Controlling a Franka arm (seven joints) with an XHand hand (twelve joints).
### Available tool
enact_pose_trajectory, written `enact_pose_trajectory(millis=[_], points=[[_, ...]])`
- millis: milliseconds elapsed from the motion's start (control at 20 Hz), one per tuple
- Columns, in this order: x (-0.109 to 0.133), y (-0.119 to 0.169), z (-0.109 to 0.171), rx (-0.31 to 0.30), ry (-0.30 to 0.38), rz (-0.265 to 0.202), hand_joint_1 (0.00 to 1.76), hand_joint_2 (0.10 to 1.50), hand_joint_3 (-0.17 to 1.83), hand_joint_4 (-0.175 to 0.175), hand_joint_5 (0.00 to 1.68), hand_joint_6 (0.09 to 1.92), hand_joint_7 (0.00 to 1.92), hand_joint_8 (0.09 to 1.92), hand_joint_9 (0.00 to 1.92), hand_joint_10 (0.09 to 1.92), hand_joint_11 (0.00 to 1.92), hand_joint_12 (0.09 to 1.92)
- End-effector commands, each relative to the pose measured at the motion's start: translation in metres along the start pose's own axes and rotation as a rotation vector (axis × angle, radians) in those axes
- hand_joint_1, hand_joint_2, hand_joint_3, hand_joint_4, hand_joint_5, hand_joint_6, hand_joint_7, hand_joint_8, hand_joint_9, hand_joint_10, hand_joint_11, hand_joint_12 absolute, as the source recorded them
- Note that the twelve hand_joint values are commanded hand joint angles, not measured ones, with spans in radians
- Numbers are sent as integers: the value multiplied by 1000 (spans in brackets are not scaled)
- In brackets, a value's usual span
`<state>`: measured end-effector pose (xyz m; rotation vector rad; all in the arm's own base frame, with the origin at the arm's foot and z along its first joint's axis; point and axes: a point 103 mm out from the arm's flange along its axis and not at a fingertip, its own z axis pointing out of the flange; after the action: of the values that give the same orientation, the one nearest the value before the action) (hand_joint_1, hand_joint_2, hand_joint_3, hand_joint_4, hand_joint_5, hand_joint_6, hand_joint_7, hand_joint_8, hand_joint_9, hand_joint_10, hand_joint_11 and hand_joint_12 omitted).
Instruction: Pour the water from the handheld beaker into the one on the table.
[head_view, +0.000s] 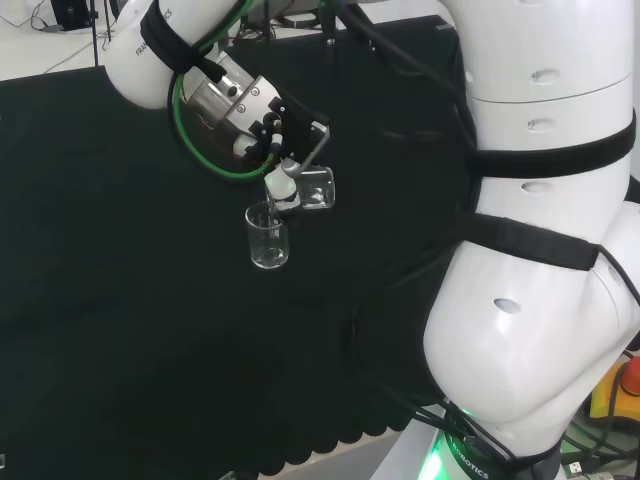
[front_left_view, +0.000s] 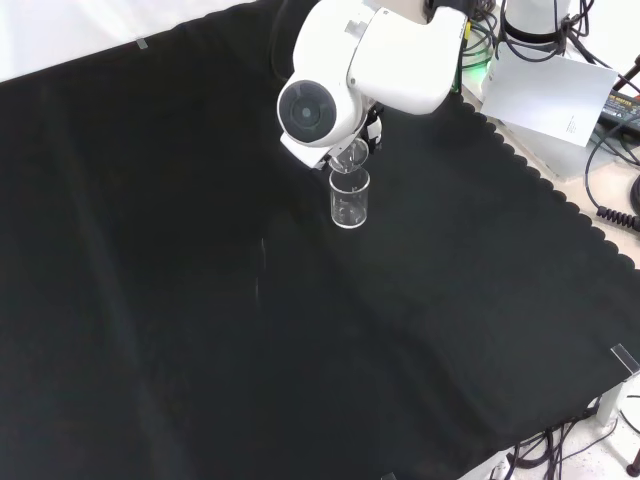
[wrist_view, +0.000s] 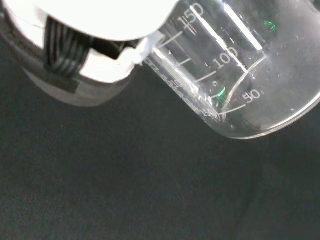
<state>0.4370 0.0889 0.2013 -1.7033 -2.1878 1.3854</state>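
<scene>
The pour looked under way, so the sensible course was to keep the spout over the mouth of the beaker on the table (head_view: 268, 237) and tip slowly — a fast tilt would likely send water past the rim. That beaker stood upright on the black cloth (head_view: 120, 300), near the middle in the front view. The hand (head_view: 283, 186) had its fingers curled round the tilted beaker (head_view: 318, 189) just above and beside it — clamped on the glass.

Lab: glass beakers (head_view: 267, 236), cloth-covered bench (front_left_view: 200, 300)
</scene>
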Motion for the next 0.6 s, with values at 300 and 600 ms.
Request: enact_pose_trajectory(millis=[300,600], points=[[5,0,-7,40,-43,28,1325,671,522,-175,1455,232,1529,163,1791,87,1477,513],[7,-1,-9,48,-61,51,1325,674,519,-175,1454,234,1526,167,1791,87,1479,511]])
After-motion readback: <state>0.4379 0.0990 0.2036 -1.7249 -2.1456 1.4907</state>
